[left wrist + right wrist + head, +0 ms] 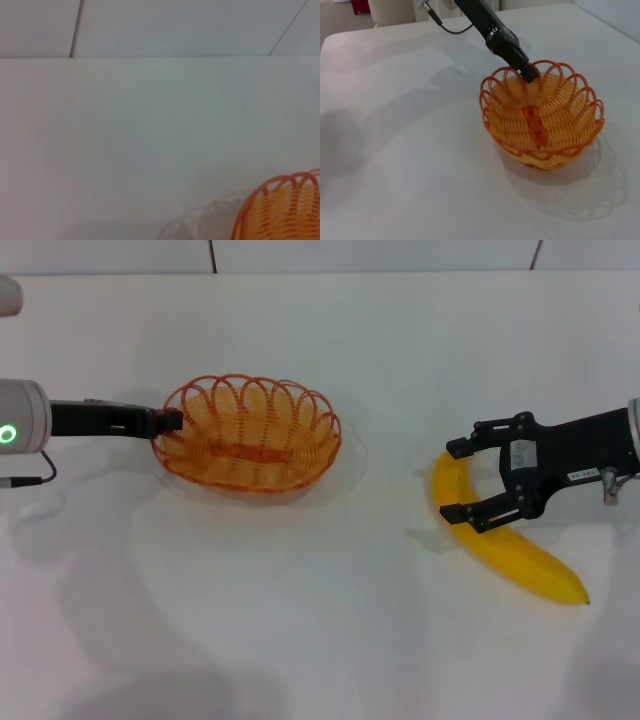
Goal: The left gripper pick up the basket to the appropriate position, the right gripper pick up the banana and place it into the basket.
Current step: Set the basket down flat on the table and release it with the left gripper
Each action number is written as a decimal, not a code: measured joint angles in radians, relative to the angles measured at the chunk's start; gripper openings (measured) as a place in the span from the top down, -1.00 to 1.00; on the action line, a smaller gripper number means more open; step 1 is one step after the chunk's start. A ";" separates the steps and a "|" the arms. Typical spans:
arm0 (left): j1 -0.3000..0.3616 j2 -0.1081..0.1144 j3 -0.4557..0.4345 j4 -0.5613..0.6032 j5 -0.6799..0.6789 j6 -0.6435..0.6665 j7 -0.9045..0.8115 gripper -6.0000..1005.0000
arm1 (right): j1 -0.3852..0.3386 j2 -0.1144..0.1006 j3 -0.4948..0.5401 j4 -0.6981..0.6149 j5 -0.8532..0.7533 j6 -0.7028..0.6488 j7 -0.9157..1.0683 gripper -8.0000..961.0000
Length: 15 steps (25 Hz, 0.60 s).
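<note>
Two hands on my screens: my left hand (pixel 172 421) pinches the basket (pixel 250 432) rim, and the right wrist view shows the basket lifted above its shadow on the tabletop (pixel 300 620). My right hand (pixel 462 480) sits spread wide around the banana (pixel 510 550), well apart.

The basket (pixel 248 434) is held just above the desk (pixel 300 620), left of centre. The left claw (pixel 172 421) reaches in from the left edge and meets the basket's left rim. The banana (pixel 500 540) lies on the desk well to the right of the basket, slanting from rear-left to front-right. The right claw (pixel 458 480) enters from the right, its fingers straddling the banana's rear portion.
</note>
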 joint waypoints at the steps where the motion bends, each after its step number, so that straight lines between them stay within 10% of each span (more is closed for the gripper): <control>1: 0.001 0.000 0.000 0.000 -0.002 -0.002 0.000 0.88 | 0.000 0.000 0.000 0.000 0.000 0.000 0.000 -0.85; 15: 0.000 0.000 0.010 -0.023 -0.010 -0.031 0.006 0.84 | 0.004 0.000 0.000 0.014 0.002 0.000 -0.005 -0.85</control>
